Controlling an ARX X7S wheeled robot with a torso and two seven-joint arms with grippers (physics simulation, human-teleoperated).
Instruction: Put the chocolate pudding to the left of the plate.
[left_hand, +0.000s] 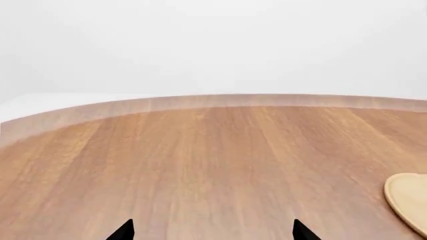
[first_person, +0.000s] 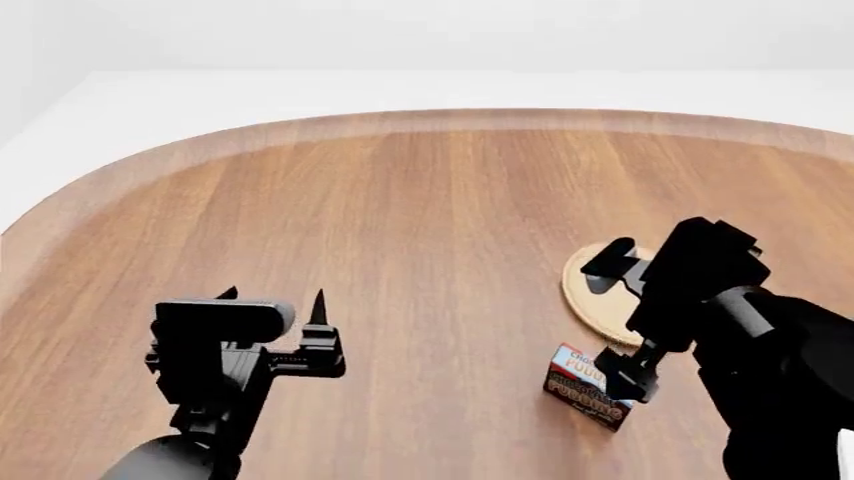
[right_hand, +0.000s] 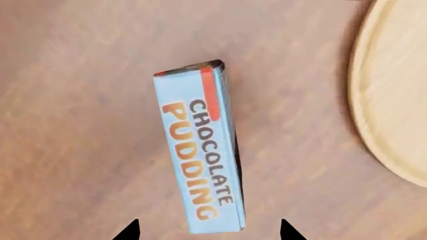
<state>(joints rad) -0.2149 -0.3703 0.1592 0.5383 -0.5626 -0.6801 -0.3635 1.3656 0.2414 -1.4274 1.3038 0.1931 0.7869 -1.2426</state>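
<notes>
Your robot's two arms are matte black throughout, built from blocky, faceted housings. The left pincer (first_person: 274, 297) ends in thin, pointed black fingers above a boxy wrist block with a rounded grey-black cylinder. The right pincer (first_person: 617, 268) carries thicker, angular links. Both wrist views show only black triangular fingertips (right_hand: 128, 231).

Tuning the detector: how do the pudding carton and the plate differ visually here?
The chocolate pudding is a narrow rectangular box; the plate is a flat round disc. The pudding is light blue with orange lettering and red trim; the plate is plain tan wood. The plate is wider. Both rest on the wooden table, apart.
</notes>
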